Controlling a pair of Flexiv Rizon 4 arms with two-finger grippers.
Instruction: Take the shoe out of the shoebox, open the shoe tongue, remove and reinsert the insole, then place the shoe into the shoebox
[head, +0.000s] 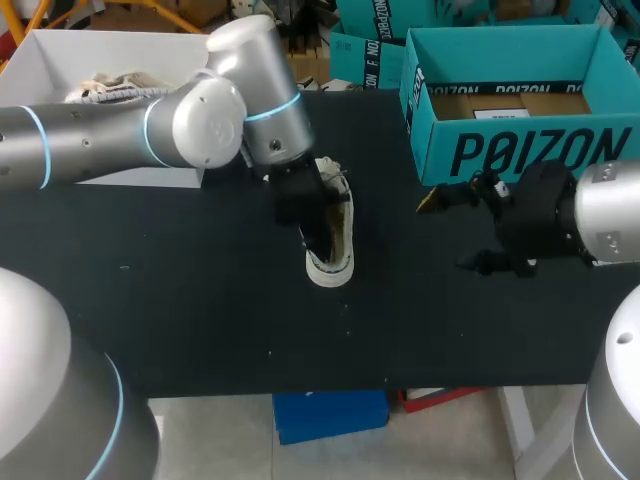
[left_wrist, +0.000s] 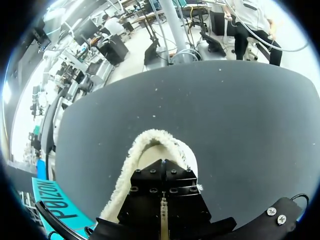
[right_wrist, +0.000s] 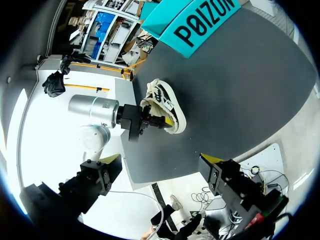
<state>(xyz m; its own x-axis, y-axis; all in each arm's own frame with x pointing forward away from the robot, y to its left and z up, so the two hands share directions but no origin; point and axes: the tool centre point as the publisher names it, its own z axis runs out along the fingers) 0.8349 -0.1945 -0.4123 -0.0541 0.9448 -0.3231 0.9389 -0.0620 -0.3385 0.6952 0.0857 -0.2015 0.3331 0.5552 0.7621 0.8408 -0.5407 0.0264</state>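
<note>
A white shoe (head: 343, 238) with a fleecy lining stands on the black table (head: 200, 300), heel toward the front edge. My left gripper (head: 300, 212) is pushed down into the shoe's opening, its fingers (left_wrist: 162, 187) pressed together and shut, tips hidden inside the fleece rim (left_wrist: 131, 156). What they pinch, if anything, is hidden. My right gripper (head: 450, 232) hangs open to the right of the shoe, apart from it, nothing between its yellow tips (right_wrist: 210, 159). In the right wrist view the shoe (right_wrist: 167, 107) lies ahead with the left gripper (right_wrist: 142, 120) in it. The teal shoebox (head: 520, 150) stands open at the back right.
A white box (head: 60, 60) with pale crumpled material inside sits at the back left, behind my left arm (head: 120, 130). The teal shoebox (right_wrist: 200, 22) holds a brown item with a white label (head: 505, 105). Bare black table stretches in front of the shoe.
</note>
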